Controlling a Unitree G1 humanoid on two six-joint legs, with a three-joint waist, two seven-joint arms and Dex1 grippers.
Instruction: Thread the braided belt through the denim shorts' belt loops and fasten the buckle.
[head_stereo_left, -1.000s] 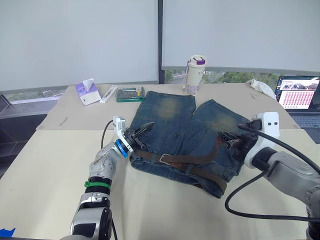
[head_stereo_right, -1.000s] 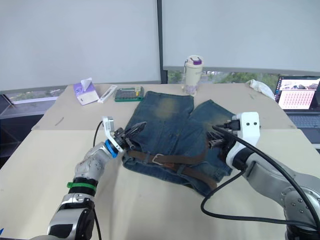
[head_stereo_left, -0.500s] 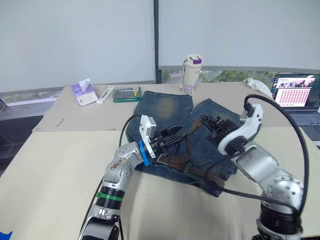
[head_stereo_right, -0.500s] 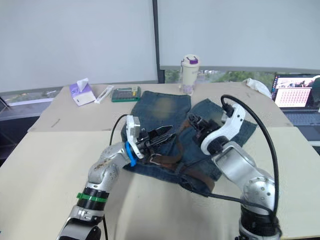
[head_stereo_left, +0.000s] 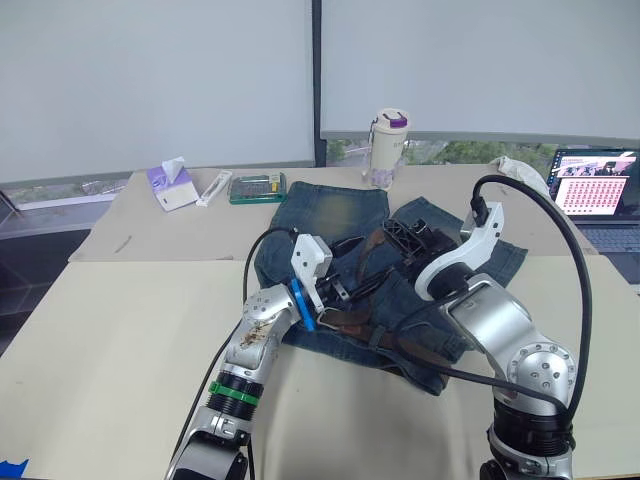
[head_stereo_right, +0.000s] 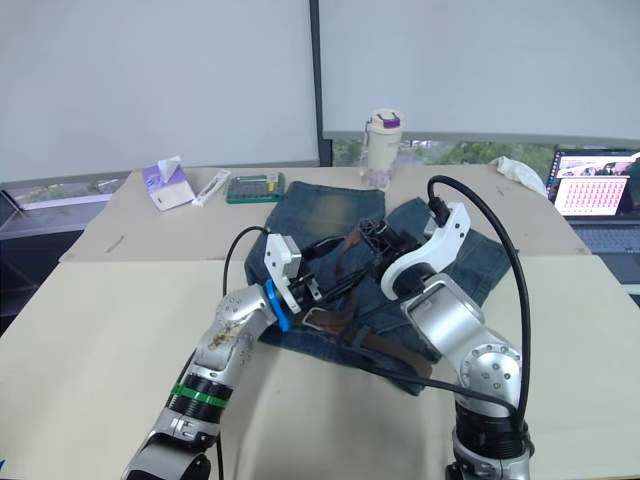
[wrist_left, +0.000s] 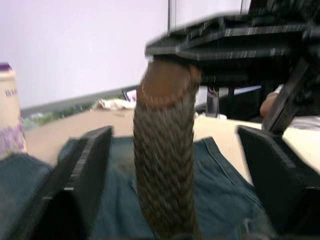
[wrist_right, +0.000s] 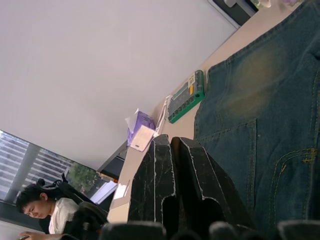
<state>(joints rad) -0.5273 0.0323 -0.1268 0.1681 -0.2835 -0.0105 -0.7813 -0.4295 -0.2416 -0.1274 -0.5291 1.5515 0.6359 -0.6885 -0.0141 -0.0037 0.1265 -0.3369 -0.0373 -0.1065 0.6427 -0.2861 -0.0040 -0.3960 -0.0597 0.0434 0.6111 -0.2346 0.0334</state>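
The denim shorts lie flat on the table, waistband toward me. Along that waistband runs the braided belt, with its silver buckle near the left end. My right gripper is shut on the belt's leather-tipped free end and holds it lifted above the shorts. In the left wrist view that end hangs between the spread fingers of my left gripper, which is open high above the shorts. Whether either finger touches the strap I cannot tell. No belt loop stands out.
At the table's far edge stand a cream cup with a purple lid, a green box and a tissue box. A laptop and a white cloth sit at the back right. A seated person shows beyond the table.
My left gripper has opened and moved right, over the waistband's middle. My right gripper has swung in from the shorts' right side, lifting the belt's end up to the left gripper.
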